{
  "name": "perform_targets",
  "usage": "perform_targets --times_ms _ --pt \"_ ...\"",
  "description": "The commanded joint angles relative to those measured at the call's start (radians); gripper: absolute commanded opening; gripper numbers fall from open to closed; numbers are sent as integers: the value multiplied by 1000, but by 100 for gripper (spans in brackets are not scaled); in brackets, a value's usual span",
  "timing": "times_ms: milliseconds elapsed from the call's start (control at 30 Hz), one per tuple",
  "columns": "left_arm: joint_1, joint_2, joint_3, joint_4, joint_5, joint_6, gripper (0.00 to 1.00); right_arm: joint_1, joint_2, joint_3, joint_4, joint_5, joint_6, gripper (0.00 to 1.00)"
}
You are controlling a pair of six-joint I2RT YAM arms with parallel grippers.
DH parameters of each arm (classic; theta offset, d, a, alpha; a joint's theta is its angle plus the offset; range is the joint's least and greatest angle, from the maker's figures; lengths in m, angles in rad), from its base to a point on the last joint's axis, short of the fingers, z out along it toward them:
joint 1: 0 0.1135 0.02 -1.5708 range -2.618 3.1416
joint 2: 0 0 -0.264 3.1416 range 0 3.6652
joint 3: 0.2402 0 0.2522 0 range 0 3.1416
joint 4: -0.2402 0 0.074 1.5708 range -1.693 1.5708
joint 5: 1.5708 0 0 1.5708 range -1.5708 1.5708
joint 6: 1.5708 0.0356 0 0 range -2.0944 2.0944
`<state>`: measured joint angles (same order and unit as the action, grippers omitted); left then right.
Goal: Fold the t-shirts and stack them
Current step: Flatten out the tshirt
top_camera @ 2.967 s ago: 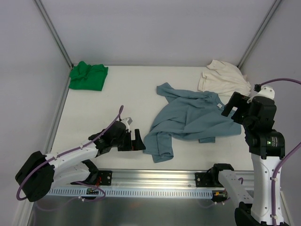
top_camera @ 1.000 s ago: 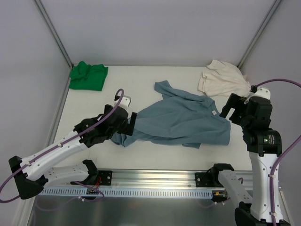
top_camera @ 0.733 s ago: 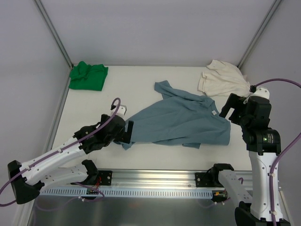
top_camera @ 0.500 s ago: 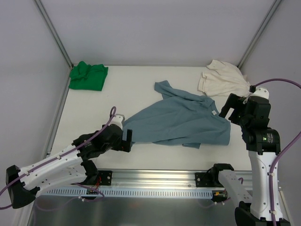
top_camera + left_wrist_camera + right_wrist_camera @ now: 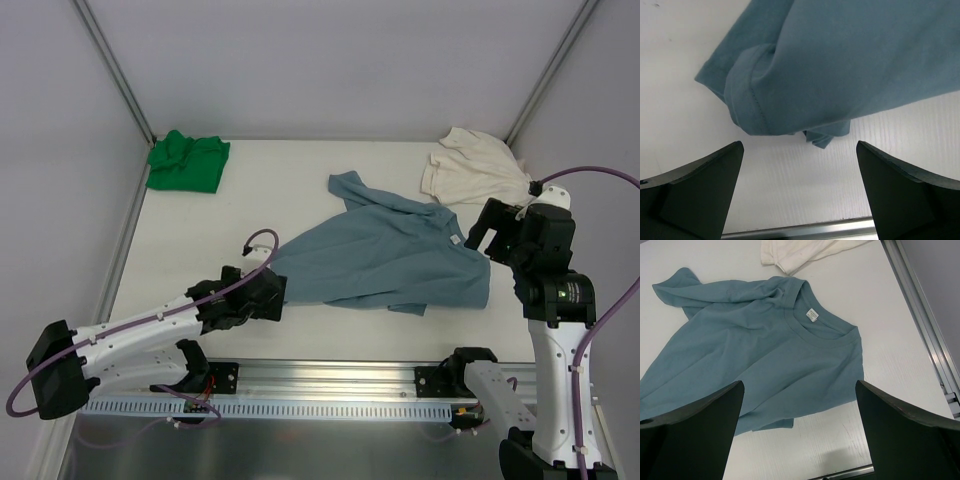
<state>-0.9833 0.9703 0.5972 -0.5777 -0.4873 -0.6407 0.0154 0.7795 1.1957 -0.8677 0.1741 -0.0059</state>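
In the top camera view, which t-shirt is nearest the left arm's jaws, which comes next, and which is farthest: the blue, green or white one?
1. Blue-grey t-shirt: in the middle, spread out, its edge just ahead.
2. Green t-shirt: far left corner.
3. Cream-white t-shirt: far right corner.

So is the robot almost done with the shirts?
Not nearly. Nothing is stacked. The blue-grey t-shirt lies spread out but unfolded in the middle, with the left gripper open by its left end and the right gripper open near its collar. The green t-shirt and the cream t-shirt sit apart in the far corners.
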Motion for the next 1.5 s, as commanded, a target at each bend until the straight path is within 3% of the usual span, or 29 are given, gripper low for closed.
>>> perform_targets --times_ms 0,567,633,667,733,767,1200,1467 --pt "-21 7 61 -8 -135 -4 99 -5 4 -1 35 -10 -3 99" --pt "-22 215 138 -10 -194 72 99 -5 14 4 35 -10 -3 100" --pt "-22 215 138 -2 -195 81 94 -6 10 2 36 -16 -2 100" --pt "-20 215 138 16 -195 99 72 -6 12 1 36 -18 0 99" --pt "-22 219 139 22 -212 104 16 -5 10 -1 36 -18 1 99" --pt "-22 222 142 21 -227 104 0 -5 9 -2 38 -16 0 99" --pt "-17 246 159 44 -252 162 0 -5 7 1 35 -13 -3 99" --pt "38 206 265 143 -306 346 0 -6 14 -2 38 -18 -2 99"
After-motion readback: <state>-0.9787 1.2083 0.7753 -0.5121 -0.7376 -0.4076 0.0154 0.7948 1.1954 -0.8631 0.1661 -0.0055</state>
